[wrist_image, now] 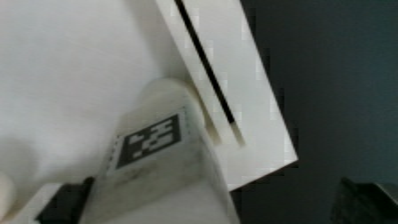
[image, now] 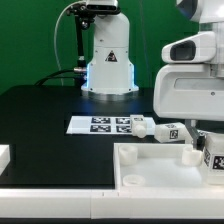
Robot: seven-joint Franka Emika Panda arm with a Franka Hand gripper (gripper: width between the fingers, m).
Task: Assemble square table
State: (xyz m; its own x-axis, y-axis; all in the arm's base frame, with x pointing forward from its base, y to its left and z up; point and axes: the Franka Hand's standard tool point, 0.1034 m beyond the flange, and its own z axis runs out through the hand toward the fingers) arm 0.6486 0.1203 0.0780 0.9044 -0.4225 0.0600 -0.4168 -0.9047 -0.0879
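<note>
Tagged leg (wrist_image: 157, 140) seemingly touches tabletop rim (wrist_image: 231, 70).

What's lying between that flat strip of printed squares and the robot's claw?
Two loose white table legs lie there on the black table, seen in the exterior view.

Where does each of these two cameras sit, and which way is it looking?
Exterior view: off the arm, in front of the black table, facing across it to the robot's base at the back; the arm shows on the exterior view's right.
Wrist view: on the wrist, looking closely down at the tray-like table top and a tagged leg; dark fingertips show.
Shared: the table top, and likely that leg.
</note>
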